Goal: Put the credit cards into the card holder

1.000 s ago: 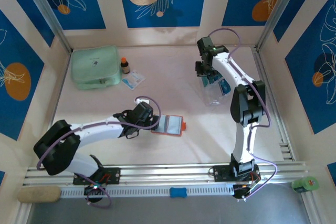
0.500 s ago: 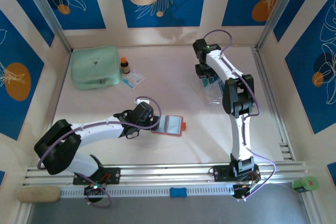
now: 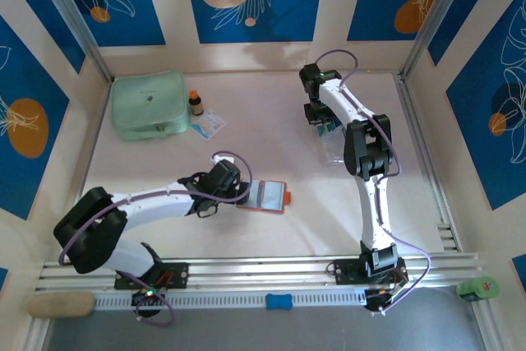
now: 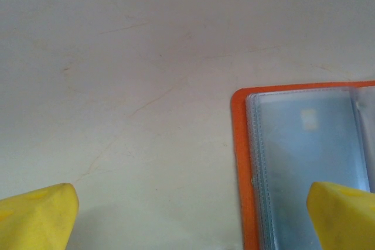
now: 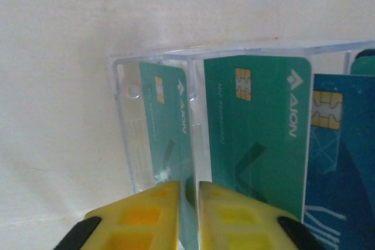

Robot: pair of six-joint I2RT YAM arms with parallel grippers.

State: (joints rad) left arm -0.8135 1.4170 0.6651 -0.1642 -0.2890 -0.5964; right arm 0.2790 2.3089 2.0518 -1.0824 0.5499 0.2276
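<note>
Orange card holder (image 4: 239, 162) — green and blue credit cards (image 5: 258, 133) — mint pouch (image 3: 148, 104).

card holder (image 4: 240, 168) cropped (right), credit cards (image 5: 258, 133) cropped

1. The left arm (image 3: 156, 199) and right arm (image 3: 374, 203) have white link shells and bulky black joint housings.
2. A thin purple cable (image 3: 223, 156) loops along each arm down to the mounting rail (image 3: 263, 269).
3. Black base plates (image 3: 156, 275) sit on that rail.
4. The left tool (image 4: 190, 218) and right tool (image 5: 188, 203) have bright yellow fingers (image 4: 38, 218). The right tool's fingers show square recesses and black corners.
</note>
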